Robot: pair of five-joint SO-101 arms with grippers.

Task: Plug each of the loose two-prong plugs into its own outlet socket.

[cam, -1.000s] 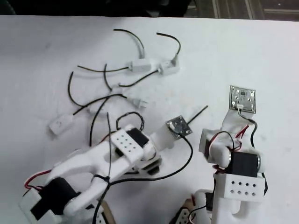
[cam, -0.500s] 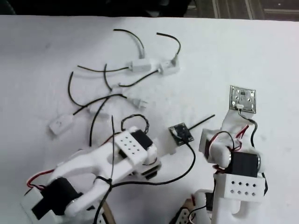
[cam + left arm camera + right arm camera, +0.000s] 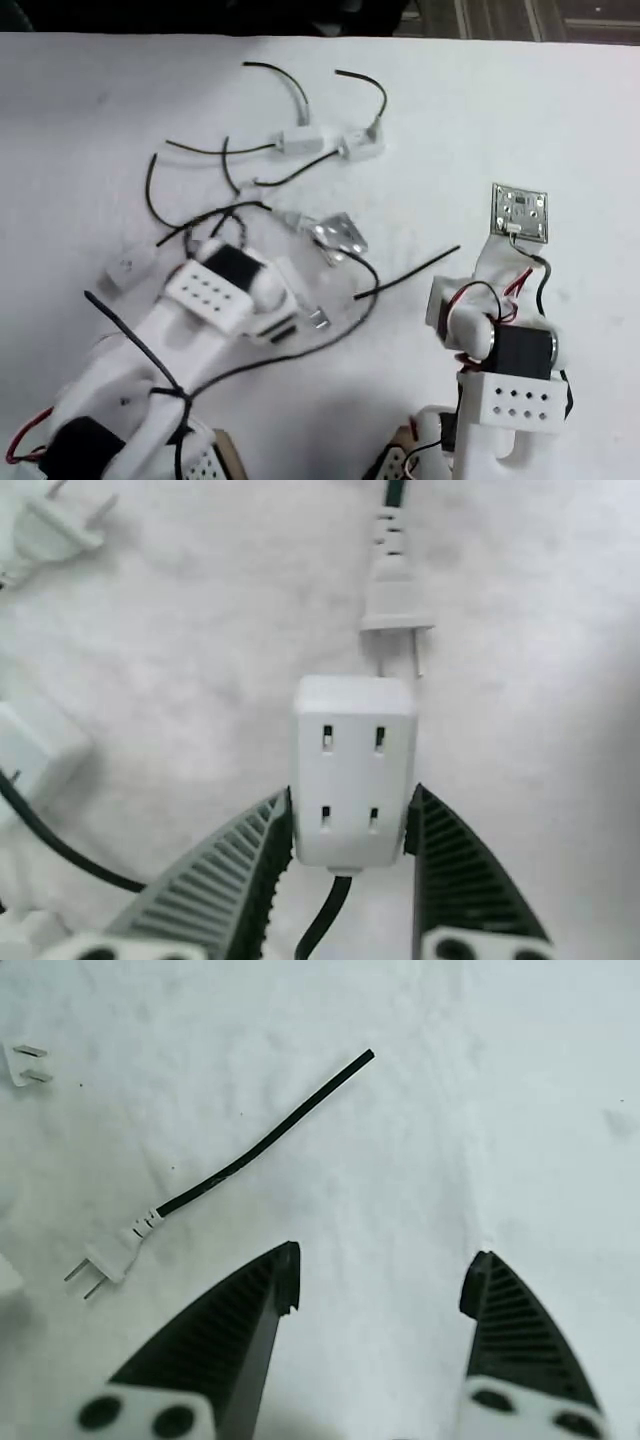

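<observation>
Left gripper [image 3: 350, 795] was clamped on a white outlet socket [image 3: 352, 740], one finger on each side, slots facing the wrist camera. The socket's black cord [image 3: 322, 925] ran out of frame between the fingers. From above, the arm itself covered the grip. A two-prong plug [image 3: 395, 605] lay just beyond the socket with its prongs at the socket's far edge; couldn't tell whether they touched. Another plug [image 3: 48, 528] and a white block [image 3: 30, 750] were cut off at the frame edge. Right gripper [image 3: 386, 1255] was spread wide and holding nothing above bare table, with a short-cord plug [image 3: 108, 1258] off to one side, apart from it. A further plug [image 3: 20, 1065] was cropped at the edge. Table [image 3: 560, 110] was white and matte. Two white connector bodies [image 3: 300, 140] lay end to end toward its far side; couldn't tell if they were joined. Past the far edge was a dark strip of room [image 3: 200, 15], detail unreadable.
</observation>
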